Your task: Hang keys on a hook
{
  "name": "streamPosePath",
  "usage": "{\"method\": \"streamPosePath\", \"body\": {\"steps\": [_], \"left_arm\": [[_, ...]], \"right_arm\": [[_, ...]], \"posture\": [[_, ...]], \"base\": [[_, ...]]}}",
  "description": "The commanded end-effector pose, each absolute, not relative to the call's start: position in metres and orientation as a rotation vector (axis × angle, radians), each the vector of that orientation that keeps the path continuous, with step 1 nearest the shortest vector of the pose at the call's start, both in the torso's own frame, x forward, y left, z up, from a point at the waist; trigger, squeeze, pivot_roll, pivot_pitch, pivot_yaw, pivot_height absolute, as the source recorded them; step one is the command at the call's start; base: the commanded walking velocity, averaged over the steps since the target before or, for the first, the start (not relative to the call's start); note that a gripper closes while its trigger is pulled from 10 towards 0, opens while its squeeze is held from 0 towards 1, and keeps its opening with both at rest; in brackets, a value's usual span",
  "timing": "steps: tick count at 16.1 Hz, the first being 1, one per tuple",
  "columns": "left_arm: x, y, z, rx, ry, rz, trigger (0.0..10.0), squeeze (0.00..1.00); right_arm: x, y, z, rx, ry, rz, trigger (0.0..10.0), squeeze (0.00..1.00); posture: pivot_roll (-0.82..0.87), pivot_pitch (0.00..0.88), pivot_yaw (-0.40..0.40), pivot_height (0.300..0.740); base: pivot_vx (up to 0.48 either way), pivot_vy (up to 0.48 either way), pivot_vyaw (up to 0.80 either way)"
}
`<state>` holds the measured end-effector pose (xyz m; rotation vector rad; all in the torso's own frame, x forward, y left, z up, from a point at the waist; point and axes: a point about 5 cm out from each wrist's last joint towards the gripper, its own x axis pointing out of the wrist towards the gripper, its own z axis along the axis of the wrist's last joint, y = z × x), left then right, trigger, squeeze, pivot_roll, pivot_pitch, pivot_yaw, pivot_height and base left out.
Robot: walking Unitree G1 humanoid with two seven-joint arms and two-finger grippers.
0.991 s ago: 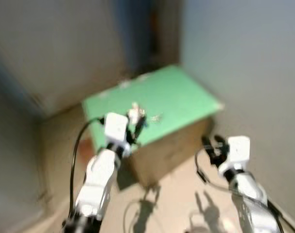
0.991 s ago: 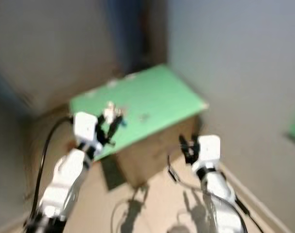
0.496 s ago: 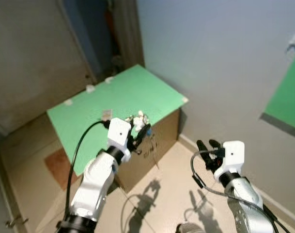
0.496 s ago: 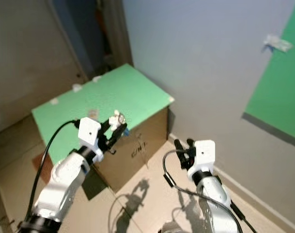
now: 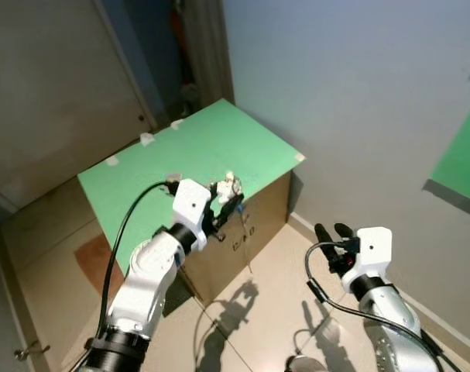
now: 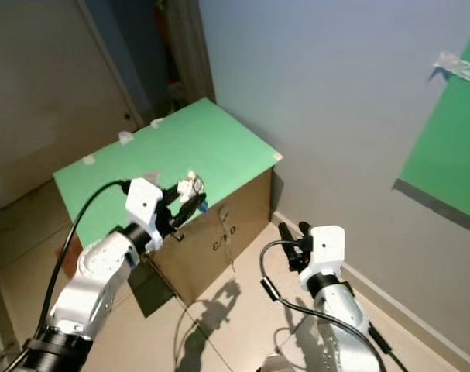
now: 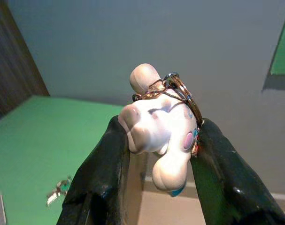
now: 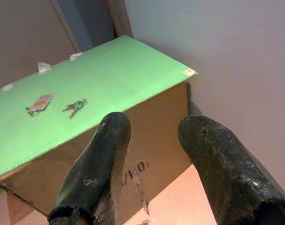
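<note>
A key ring with a white figurine charm (image 7: 154, 126) is pinched in my left gripper (image 5: 228, 200), which is shut on it above the front edge of a green-topped cardboard box (image 5: 211, 151). The metal ring (image 7: 183, 93) sticks out above the charm. Low on my right, over the floor beside the box, my right gripper (image 5: 333, 232) stands open and holds nothing. A green panel (image 6: 451, 147) hangs on the grey wall at the far right, with a small white fitting (image 6: 454, 65) near its top.
A second small bunch of keys (image 8: 75, 106) and a card (image 8: 40, 103) lie on the box top. Behind the box are a door and a dark gap. A brown mat (image 5: 91, 260) lies on the tiled floor left of the box.
The view was blurred a second ago and has since swung right and steadied, bringing the wall's green panel into sight. My left gripper keeps the keychain; the right arm looks unchanged.
</note>
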<state>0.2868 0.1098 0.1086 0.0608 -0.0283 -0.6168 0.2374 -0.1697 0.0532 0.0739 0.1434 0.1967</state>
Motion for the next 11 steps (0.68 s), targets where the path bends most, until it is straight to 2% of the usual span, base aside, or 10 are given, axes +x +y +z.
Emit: {"method": "streamPosePath", "body": {"steps": [1, 8, 10, 11], "left_arm": [[0.2879, 0.1093, 0.1091, 0.063, -0.032, -0.629, 0.0, 0.0], [0.2898, 0.1016, 0.1135, 0.061, -0.051, -0.711, 0.0, 0.0], [0.2901, 0.102, 0.1135, 0.054, -0.052, -0.709, 0.0, 0.0], [0.2902, 0.1019, 0.1135, 0.051, -0.053, -0.714, 0.0, 0.0]], "right_arm": [[0.2378, -0.1715, 0.0551, 0.073, 0.143, 0.193, 10.0, 0.0], [0.2453, -0.172, 0.0575, 0.048, 0.133, 0.173, 10.0, 0.0], [0.2473, -0.1748, 0.0541, 0.002, 0.172, 0.117, 10.0, 0.0], [0.2469, -0.1726, 0.0535, 0.014, 0.17, 0.143, 10.0, 1.0]], "posture": [[-0.3, 0.06, 0.17, 0.74], [-0.31, 0.043, 0.167, 0.74], [-0.31, 0.045, 0.17, 0.74], [-0.3, 0.049, 0.169, 0.74]], "base": [[0.0, -0.48, -0.69], [0.0, -0.467, -0.68], [0.0, 0.0, 0.0], [0.0, 0.0, 0.0]]}}
